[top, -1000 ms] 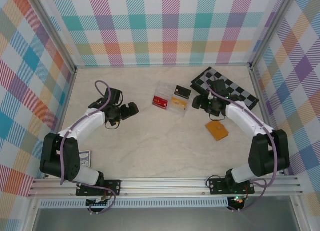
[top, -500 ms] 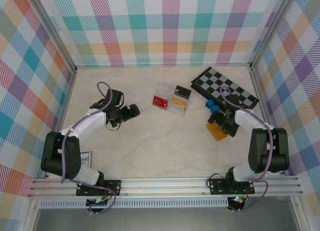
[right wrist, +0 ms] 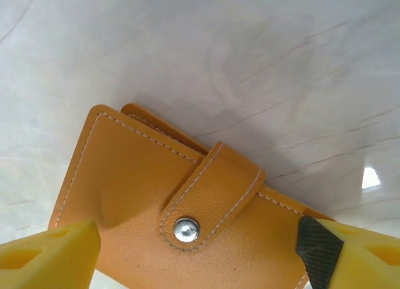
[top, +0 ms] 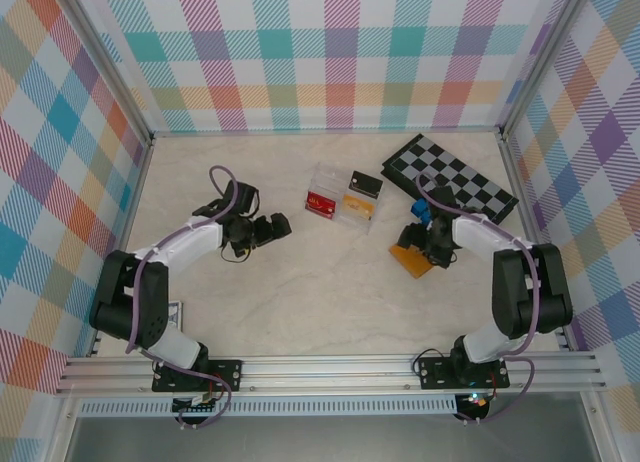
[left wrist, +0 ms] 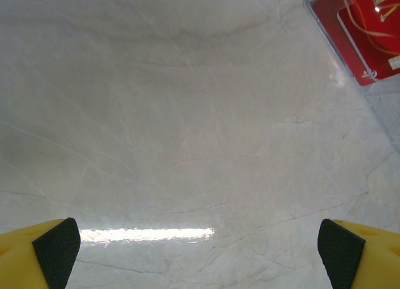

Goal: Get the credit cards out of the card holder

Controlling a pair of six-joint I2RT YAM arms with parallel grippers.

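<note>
- While the wallet (top: 408, 262) lies flat on the table (top: 300, 292), right of centre, it is closed, with its clasp tab (right wrist: 209, 189) snapped down.
- Right gripper (right wrist: 187, 254) is over the wallet with its jaws spread wide, one yellow finger (right wrist: 47, 254) showing at each end of it. I can't tell whether the pads press on the leather, and nothing is lifted.
- Blue cubes (top: 420, 212) sit just beyond that gripper, between the wallet and the chequered board (top: 455, 177).
- Clear tray (top: 328, 177) is at table centre, left of the board and well apart from the wallet. It holds a red item (left wrist: 365, 32).
- Left gripper (left wrist: 199, 254) hovers over bare table near the tray's left end, jaws fully apart, holding nothing.
- Versus a second ago, the right gripper has come down from the board's near edge by the cubes onto the wallet.
- Wallet has slid left and turned since half a second ago.
- Left gripper has edged right toward the tray, with its jaws unchanged.
</note>
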